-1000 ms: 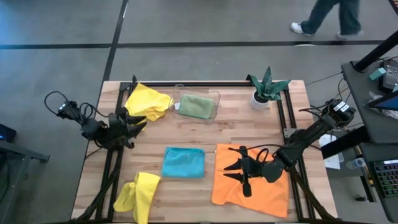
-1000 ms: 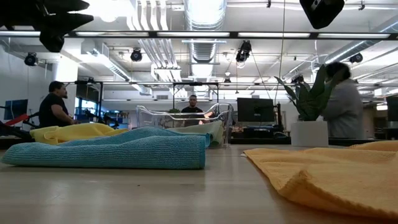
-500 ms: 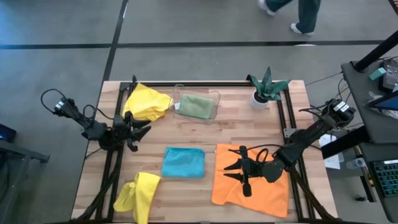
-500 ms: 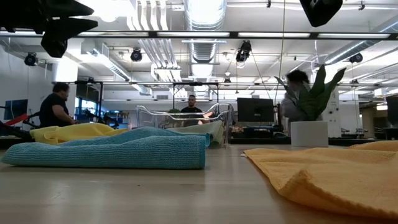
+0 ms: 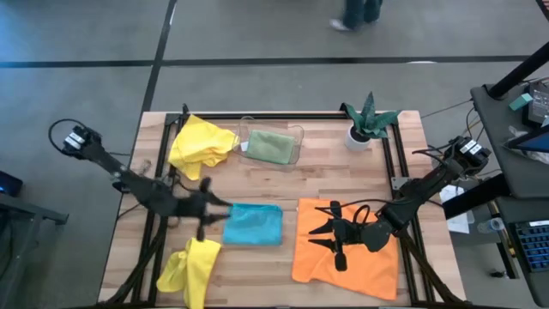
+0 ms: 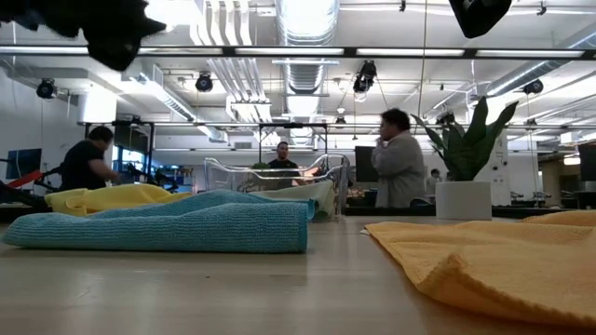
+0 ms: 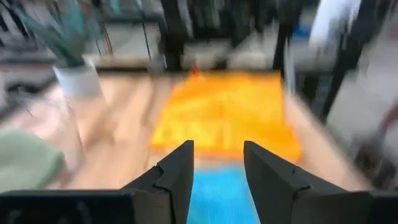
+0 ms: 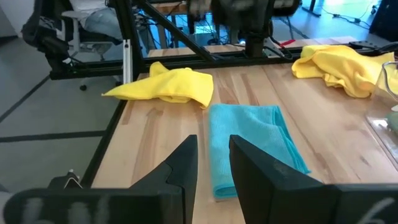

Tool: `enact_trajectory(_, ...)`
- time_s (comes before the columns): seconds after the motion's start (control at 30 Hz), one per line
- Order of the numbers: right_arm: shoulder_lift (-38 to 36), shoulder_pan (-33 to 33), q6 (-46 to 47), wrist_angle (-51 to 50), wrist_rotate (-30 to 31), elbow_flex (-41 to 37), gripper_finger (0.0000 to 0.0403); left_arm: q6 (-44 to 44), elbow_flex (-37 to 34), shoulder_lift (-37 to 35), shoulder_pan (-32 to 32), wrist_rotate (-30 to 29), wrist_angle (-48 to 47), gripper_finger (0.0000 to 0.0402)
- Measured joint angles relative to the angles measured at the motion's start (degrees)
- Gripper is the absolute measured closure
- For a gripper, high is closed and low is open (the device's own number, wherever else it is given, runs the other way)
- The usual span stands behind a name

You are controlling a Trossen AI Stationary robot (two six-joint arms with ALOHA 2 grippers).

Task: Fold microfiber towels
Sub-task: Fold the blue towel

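The orange towel (image 5: 347,249) lies limp and light on the surface (image 5: 322,176), best pinched at a corner; both hands, left hand (image 7: 217,177) and right hand (image 8: 213,163), are part-open, empty.

A wooden table (image 5: 326,184) with a butcher-block top and a black metal frame carries two things outside the work. A clear plastic tray (image 5: 296,137) sits near the far edge, about midway along it. A small green plant in a white pot (image 5: 358,137) stands near the far right corner, well apart from the tray. In the low view, a person (image 6: 396,172) stands behind the table beside the plant, and another person (image 6: 86,166) sits at the far left of the room.
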Motion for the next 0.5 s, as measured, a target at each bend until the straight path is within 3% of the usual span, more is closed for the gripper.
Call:
enact_trajectory(0.13, 0.0, 0.0, -0.03, -0.01, -0.01, -0.01, 0.0316, -0.08, 5.23, 12.25, 0.02, 2.51, 0.76, 0.0268)
enact_trajectory(0.3, 0.0, 0.0, -0.11, -0.15, -0.02, -0.22, 0.0316, 0.3, 11.72, 25.97, 0.06, 3.68, -1.06, 0.0226)
enact_trajectory(0.5, 0.0, 0.02, -0.11, -0.52, -0.04, -0.26, 0.0316, -1.04, 16.0, 33.28, 1.02, -4.46, -11.85, 0.0186)
